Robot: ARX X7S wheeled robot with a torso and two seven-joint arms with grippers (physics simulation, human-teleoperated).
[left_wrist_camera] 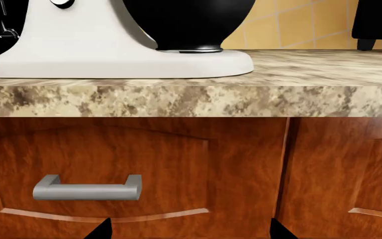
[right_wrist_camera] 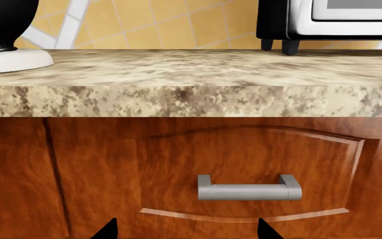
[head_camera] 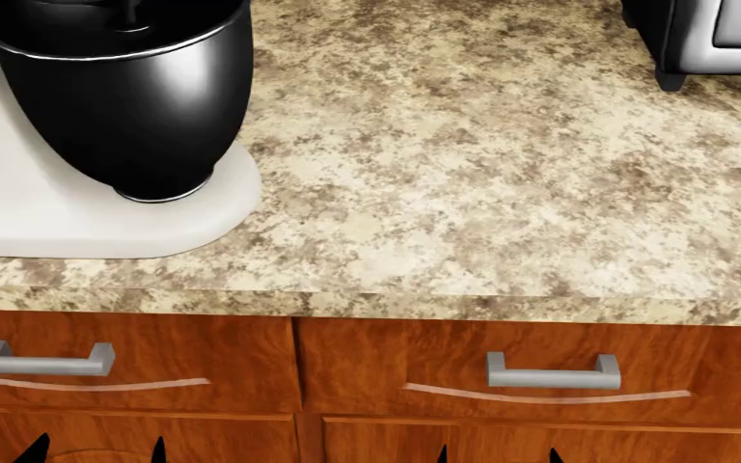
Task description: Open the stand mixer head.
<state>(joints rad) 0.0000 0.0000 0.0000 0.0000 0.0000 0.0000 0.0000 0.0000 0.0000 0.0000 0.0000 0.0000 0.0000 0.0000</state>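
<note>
The stand mixer's white base (head_camera: 36, 217) and black mixing bowl (head_camera: 132, 92) stand at the counter's left; the mixer head is out of view above the frame. The left wrist view shows the base (left_wrist_camera: 111, 57), the bowl (left_wrist_camera: 187, 22) and a knob on the column (left_wrist_camera: 61, 3). My left gripper (head_camera: 96, 453) is open and empty, low in front of the left drawer, below the counter edge; it also shows in its own view (left_wrist_camera: 191, 233). My right gripper (head_camera: 498, 455) is open and empty in front of the middle drawer, and shows in its own view too (right_wrist_camera: 186, 233).
The granite counter (head_camera: 474, 193) overhangs wooden drawers with grey handles (head_camera: 46, 361) (head_camera: 554, 372). A black-and-silver appliance (head_camera: 705, 39) stands at the back right of the counter and shows in the right wrist view (right_wrist_camera: 330, 22). A yellow tiled wall (right_wrist_camera: 164, 25) is behind.
</note>
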